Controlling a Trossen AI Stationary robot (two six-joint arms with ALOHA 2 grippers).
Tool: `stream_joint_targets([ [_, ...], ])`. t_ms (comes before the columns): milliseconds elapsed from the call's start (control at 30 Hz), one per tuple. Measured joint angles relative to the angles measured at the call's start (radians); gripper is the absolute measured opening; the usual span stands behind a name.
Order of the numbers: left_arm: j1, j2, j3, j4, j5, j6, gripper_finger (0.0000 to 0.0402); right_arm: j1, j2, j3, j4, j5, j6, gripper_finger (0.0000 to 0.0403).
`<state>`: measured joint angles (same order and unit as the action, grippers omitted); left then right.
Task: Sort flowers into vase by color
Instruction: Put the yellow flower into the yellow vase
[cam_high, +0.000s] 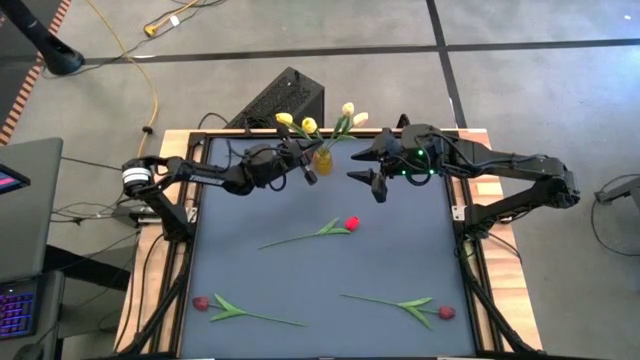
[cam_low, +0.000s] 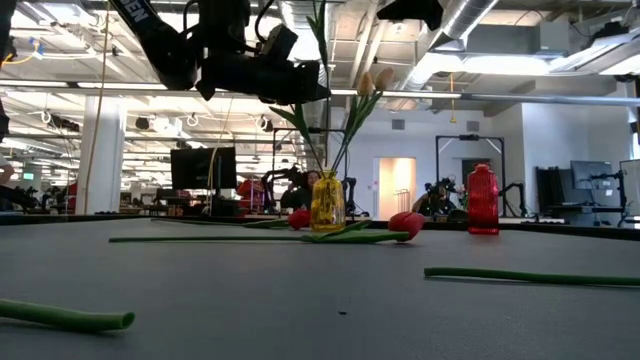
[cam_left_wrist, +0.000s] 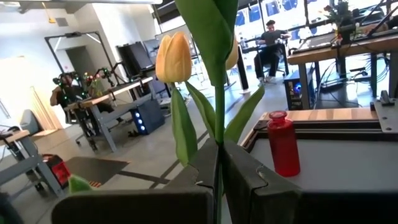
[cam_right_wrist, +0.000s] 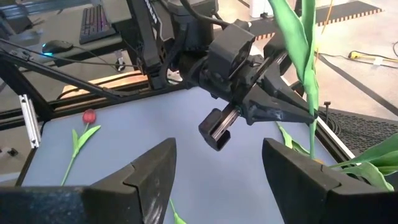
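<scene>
An amber glass vase (cam_high: 322, 160) stands at the table's far middle, with yellow (cam_high: 285, 118) and cream (cam_high: 348, 108) tulips in it. My left gripper (cam_high: 310, 172) reaches in from the left, just above the vase, shut on one upright green stem (cam_right_wrist: 309, 74). A leaf hides which head that stem bears. My right gripper (cam_right_wrist: 217, 171) hangs open above the table to the vase's right, holding nothing. Three red tulips lie flat on the table: one in the middle (cam_high: 351, 222), one near left (cam_high: 201, 302), one near right (cam_high: 446, 312). My left gripper pinches the tulip's stem (cam_left_wrist: 217, 134) between its two fingertips (cam_right_wrist: 292, 111), at mid height below the leaves. The fingers come level from the table's left and lie across the stem. The stem stands upright, and its lower end runs down into the vase (cam_low: 327, 203).
A red bottle (cam_low: 482, 200) stands on the table, to the right of the amber vase. A dark box (cam_high: 285, 100) sits on the floor behind the table. The table's frame rails (cam_high: 192, 230) run along both sides. Bare mat lies between the three lying tulips.
</scene>
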<state>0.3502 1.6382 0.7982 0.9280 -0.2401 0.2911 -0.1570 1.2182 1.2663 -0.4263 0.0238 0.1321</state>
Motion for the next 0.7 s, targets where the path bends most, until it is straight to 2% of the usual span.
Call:
stream_joint_targets([
  [567, 0.009, 0.001, -0.001, -0.028, 0.01, -0.052, 0.0, 0.027, 0.0, 0.0, 0.0, 0.0, 0.0, 0.0265],
  [700, 0.01, 0.046, -0.001, 0.005, 0.009, -0.051, 0.0, 0.027, 0.0, 0.0, 0.001, 0.0, 0.0, 0.0265],
])
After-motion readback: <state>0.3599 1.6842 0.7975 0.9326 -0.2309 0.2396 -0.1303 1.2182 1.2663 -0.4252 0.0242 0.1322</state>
